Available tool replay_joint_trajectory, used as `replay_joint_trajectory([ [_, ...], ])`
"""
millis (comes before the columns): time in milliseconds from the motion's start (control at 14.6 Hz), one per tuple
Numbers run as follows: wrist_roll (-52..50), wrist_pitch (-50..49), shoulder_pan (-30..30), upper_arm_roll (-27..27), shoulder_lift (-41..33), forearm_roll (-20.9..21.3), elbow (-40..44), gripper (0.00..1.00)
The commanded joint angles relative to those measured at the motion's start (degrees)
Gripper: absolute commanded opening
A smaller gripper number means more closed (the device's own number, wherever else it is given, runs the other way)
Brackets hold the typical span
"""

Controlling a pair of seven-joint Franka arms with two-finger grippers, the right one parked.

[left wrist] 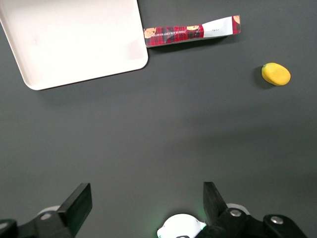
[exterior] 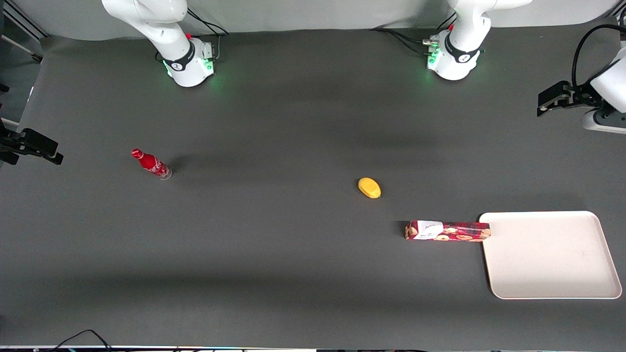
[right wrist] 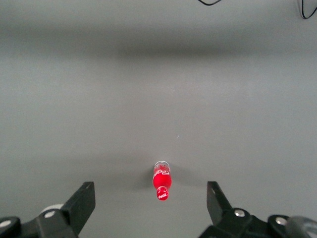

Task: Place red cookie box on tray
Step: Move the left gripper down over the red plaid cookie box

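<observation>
While lying flat on the dark table (exterior: 274,254), the red cookie box (exterior: 447,231) has one end touching the rim of the tray (exterior: 550,255), its white label patch at the end away from the tray. Tray: cream-white, toward the working arm's end of the table. Yellow oval item (exterior: 369,187): farther from the front camera than the box, well apart from it. Small red bottle (exterior: 151,164): toward the parked arm's end. Tool (left wrist: 146,206): raised above bare table, fingers spread apart, holding nothing.
</observation>
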Motion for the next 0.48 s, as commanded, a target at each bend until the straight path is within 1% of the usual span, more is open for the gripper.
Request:
replay_joint_trajectory([
  [0, 1.08, -2.99, 0.03, 0.5, -0.04, 0.48, 1.54, 1.0],
  [205, 0.82, -3.01, 0.11, 0.94, 0.22, 0.48, 1.55, 1.0],
  [274, 0.73, -2.83, 0.03, 2.34, 0.14, 0.48, 1.37, 1.0],
  [410, -0.67, -3.18, 0.03, 2.97, 0.48, 0.39, 1.37, 1.0],
])
